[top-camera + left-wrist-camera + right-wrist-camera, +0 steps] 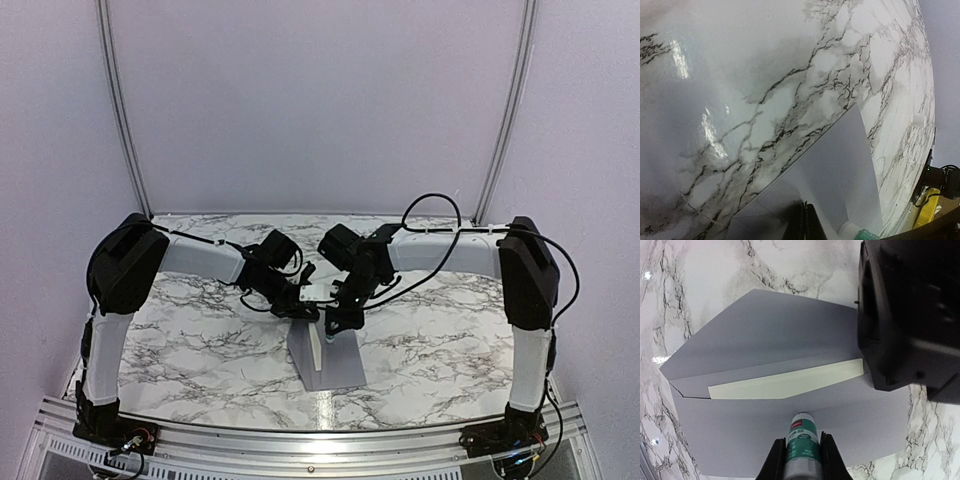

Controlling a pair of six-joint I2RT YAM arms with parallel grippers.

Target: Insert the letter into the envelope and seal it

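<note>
Colours: mail things on the marble table
Envelope [765, 335] plain grey; letter [785, 383] pale cream; glue stick [802, 440] green label, white tip; table [200, 325] white marble with black veining.

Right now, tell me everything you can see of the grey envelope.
The envelope is plain matte grey paper, unmarked, lying flat on the marble table between the two arms. Its tapered flap is open and spread flat on the table. At the mouth, an off-white strip of the letter shows, the rest hidden inside. The right gripper holds a green-and-white tube tip-first over the envelope's body; contact is unclear. The left gripper sits at one end.
</note>
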